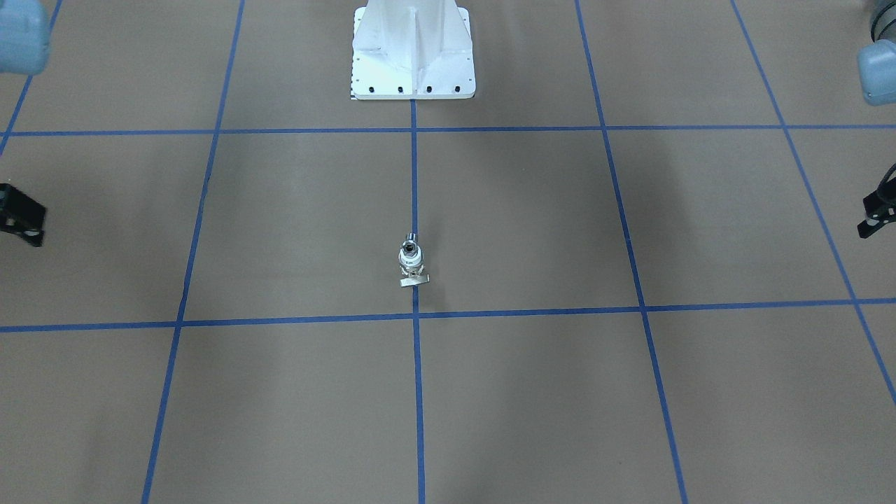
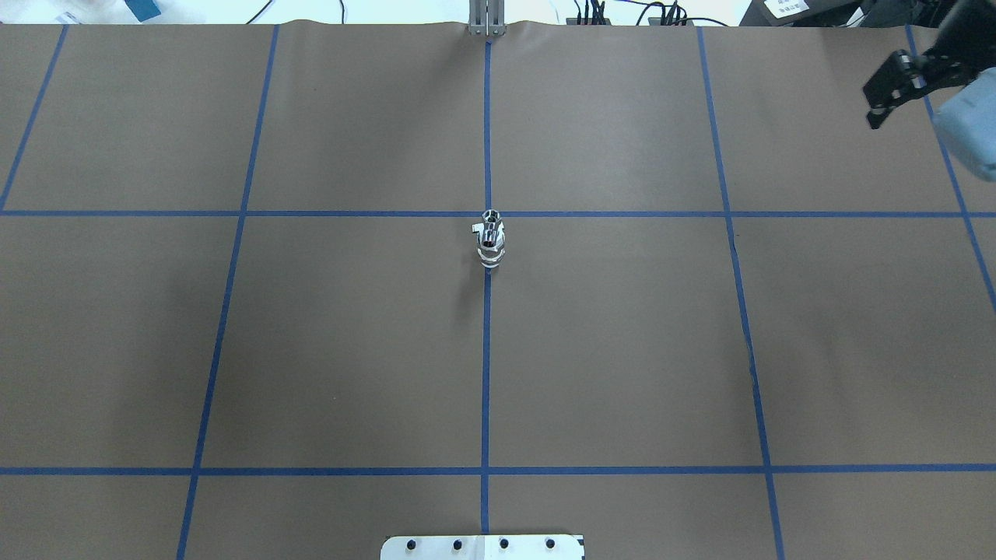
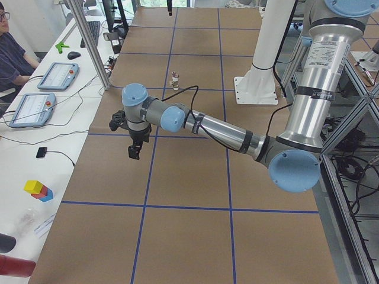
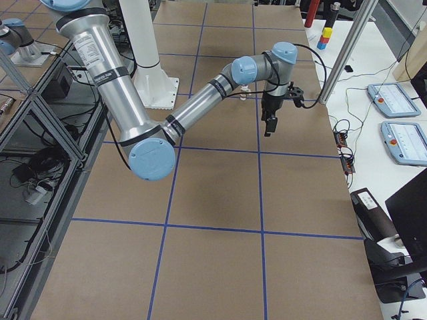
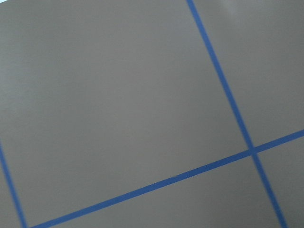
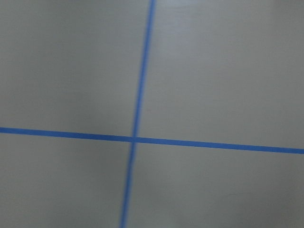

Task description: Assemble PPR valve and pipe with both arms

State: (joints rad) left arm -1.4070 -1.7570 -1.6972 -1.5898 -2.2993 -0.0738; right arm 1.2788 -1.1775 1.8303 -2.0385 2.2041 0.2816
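Note:
The PPR valve (image 1: 411, 264) stands on the centre blue line of the table, with its white collar, silver middle and pale lever showing. It also shows in the overhead view (image 2: 490, 239) and small in the left side view (image 3: 174, 80). The pipe (image 1: 409, 245), a short silver stub with a dark bore, sits at the valve's upper end and touches it. My right gripper (image 2: 887, 89) hangs far off at the table's right side. My left gripper (image 1: 875, 217) is at the opposite side. Both are empty and well away from the valve; their jaws are open.
The white base pedestal (image 1: 413, 63) stands behind the valve. Blue tape lines (image 2: 486, 350) divide the brown table into squares. Operators' tablets (image 3: 35, 100) and cables lie beyond the far edge. Both wrist views show only bare table and tape.

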